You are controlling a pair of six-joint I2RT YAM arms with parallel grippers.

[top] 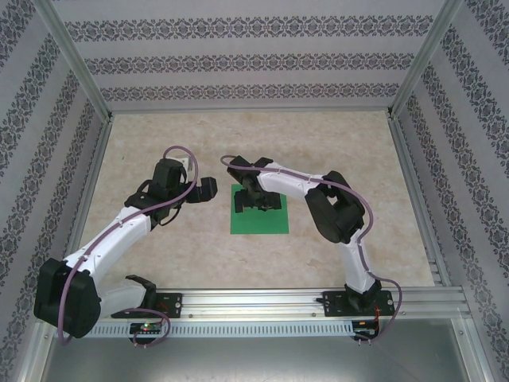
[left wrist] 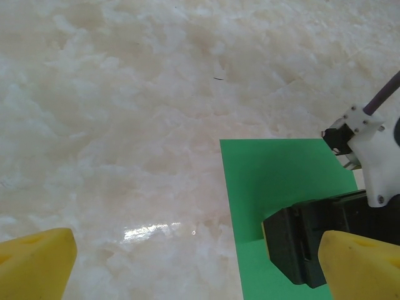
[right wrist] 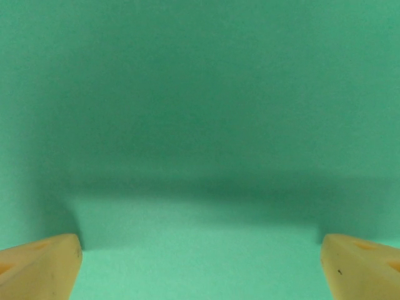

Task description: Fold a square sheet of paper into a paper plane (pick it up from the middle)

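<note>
Both jaws gape empty: my left gripper (top: 208,189) waits beside, my right gripper (top: 259,200) hangs low over the middle of the square sheet of paper (top: 253,225), flat on the table (top: 342,151). It looks flimsy and slick, so I'd pinch it gently there.

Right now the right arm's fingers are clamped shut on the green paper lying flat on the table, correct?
No: the right arm's fingers are wide open, not shut, over the green paper, which does lie flat on the table. The right wrist view shows it.

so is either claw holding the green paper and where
Nothing is held: the right claw is open above the square sheet of paper, the left claw open beside it.
</note>
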